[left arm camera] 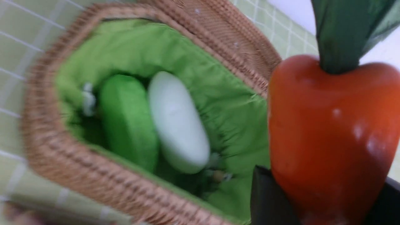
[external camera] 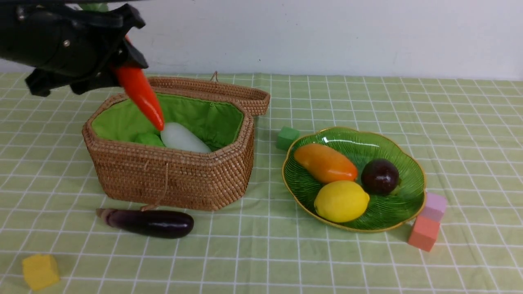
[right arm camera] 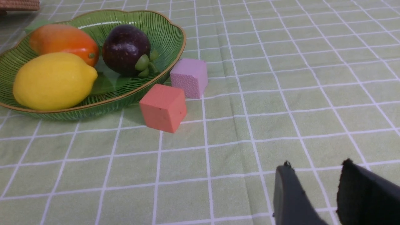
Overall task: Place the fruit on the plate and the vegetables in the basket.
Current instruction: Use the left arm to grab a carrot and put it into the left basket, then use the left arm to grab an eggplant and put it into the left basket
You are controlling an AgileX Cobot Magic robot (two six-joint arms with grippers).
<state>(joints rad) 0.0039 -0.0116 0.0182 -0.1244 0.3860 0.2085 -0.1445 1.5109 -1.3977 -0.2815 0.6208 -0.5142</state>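
Observation:
My left gripper is shut on the body of the orange-red carrot, which hangs tip-down over the open wicker basket. In the left wrist view the carrot sits between the dark fingers. A white radish and a green cucumber lie inside the basket. The dark purple eggplant rests on the cloth in front of the basket. The green plate holds the mango, lemon and a dark purple fruit. My right gripper hovers open over bare cloth, holding nothing.
The basket's lid lies folded back behind it. A green cube sits between basket and plate. Lilac and coral cubes touch the plate's right side. A yellow cube lies near the front left corner.

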